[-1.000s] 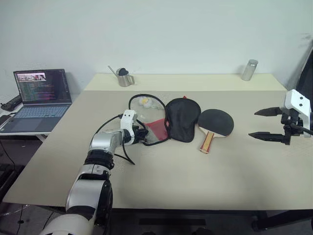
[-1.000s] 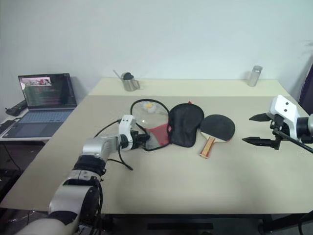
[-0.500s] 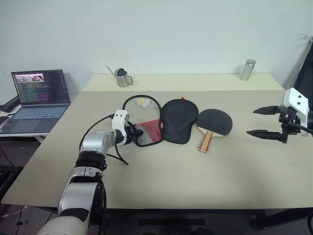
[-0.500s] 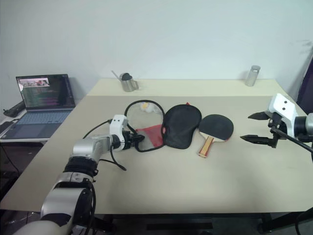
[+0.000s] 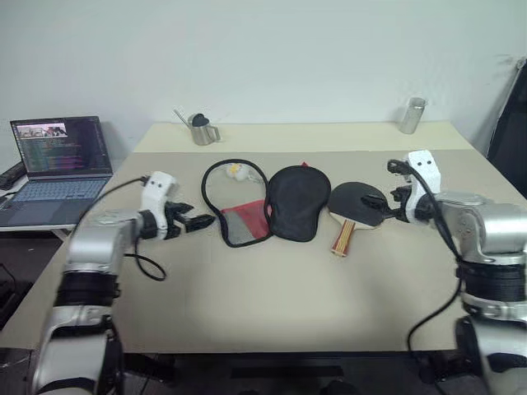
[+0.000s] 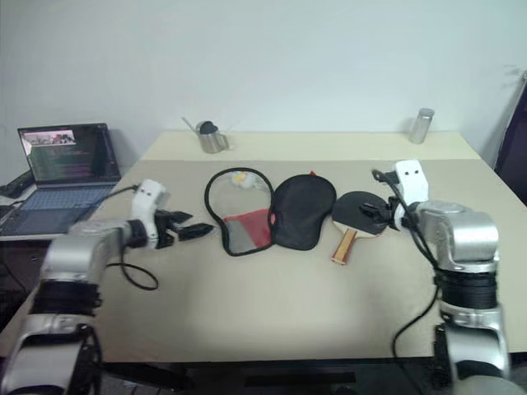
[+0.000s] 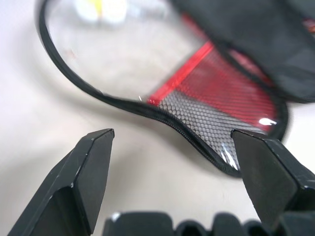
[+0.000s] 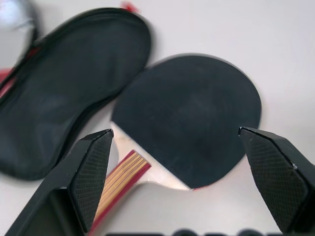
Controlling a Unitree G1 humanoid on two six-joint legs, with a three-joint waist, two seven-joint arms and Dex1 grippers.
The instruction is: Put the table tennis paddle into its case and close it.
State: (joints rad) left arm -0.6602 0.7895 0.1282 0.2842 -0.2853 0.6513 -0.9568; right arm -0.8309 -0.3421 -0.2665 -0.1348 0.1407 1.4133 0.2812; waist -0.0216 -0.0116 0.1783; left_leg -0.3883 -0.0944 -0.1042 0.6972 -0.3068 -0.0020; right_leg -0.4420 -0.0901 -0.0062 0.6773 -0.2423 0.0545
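1. I saw a beige table (image 5: 272, 288) with the case (image 5: 268, 202) lying open near its middle, unzipped into two halves spread side by side.
2. The case's left half showed a clear round window, a red panel and black mesh, ringed by a black zipper edge; its right half was plain black fabric.
3. The table tennis paddle (image 5: 356, 210) lay flat just right of the case, outside it, its black face up and its striped wooden handle pointing toward me.
4. My left gripper (image 5: 193, 222) hovered left of the case with its fingers spread apart, holding nothing; in the left wrist view the case's mesh corner (image 7: 216, 125) sat between the fingers, untouched.
5. My right gripper (image 5: 375, 210) was over the paddle's right side, fingers wide apart; in the right wrist view the paddle's face (image 8: 189, 115) lay between them, not gripped.
6. At the table's far edge stood a small metal pitcher (image 5: 200, 129) on the left and a metal tumbler (image 5: 410, 114) on the right.
7. An open laptop (image 5: 51, 169) sat on a lower surface beyond the table's left side.
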